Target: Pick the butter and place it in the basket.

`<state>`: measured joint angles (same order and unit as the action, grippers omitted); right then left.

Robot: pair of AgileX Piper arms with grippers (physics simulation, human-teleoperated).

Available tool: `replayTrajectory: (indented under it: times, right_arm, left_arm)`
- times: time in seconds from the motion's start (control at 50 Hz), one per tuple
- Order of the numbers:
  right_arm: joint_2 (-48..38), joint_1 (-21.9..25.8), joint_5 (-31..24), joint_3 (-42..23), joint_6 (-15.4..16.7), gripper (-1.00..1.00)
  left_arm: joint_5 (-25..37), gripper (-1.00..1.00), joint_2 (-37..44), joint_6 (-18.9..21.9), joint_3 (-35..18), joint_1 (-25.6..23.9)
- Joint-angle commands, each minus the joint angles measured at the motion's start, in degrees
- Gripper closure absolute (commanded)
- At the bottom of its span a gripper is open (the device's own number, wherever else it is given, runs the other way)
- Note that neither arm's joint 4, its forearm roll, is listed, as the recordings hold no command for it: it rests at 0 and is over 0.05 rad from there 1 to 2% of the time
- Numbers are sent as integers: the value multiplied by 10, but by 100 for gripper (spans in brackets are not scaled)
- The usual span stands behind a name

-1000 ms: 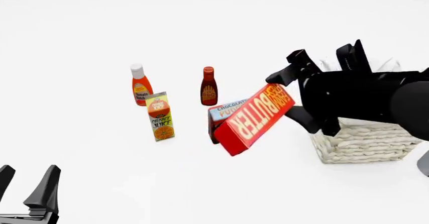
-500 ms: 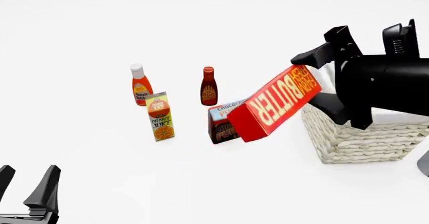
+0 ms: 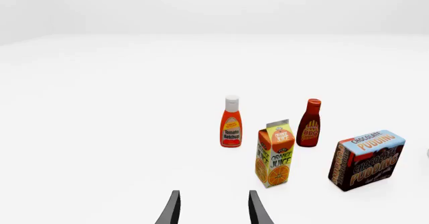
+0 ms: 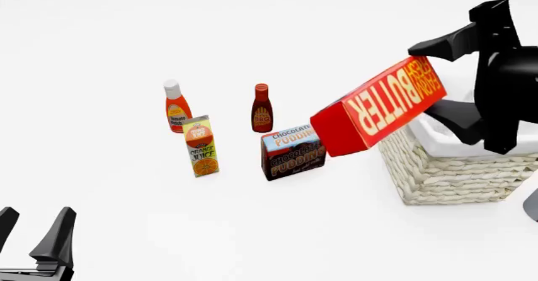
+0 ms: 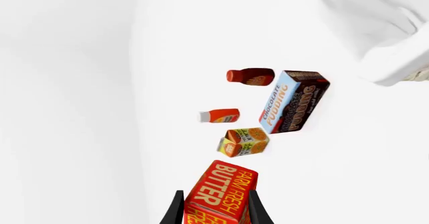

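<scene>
White table, butter carried in the air beside the basket.

Over the plain white table [image 4: 118, 218] the right gripper [image 4: 458, 76] has its jaws clamped on one end of the butter [image 4: 378, 106], with the box off the surface and tilted. Its long axis runs from the jaws down and to the left, so the free end hangs outside the basket [image 4: 445, 174], above the gap between the basket and the pudding box [image 4: 293, 151]. The gripped end is already over the near-left rim (as far as the front view shows). I judge the box must go further right before release. The left gripper [image 4: 34, 237] rests well apart, jaws open and empty.
</scene>
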<state>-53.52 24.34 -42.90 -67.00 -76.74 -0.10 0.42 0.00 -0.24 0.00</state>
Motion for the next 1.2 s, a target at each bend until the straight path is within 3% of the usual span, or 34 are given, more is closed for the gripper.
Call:
replayTrajectory:
  times: [0.02, 0.74, 1.2]
  right_arm:
    - [24, -22, -6, -13, -18, 100]
    - [85, -107, -37, -7, -37, 100]
    - [98, -151, -30, 16, -55, 100]
  left_arm:
    - [0, -100, 0, 0, 0, 0]
    - [0, -100, 0, 0, 0, 0]
    - [0, -100, 0, 0, 0, 0]
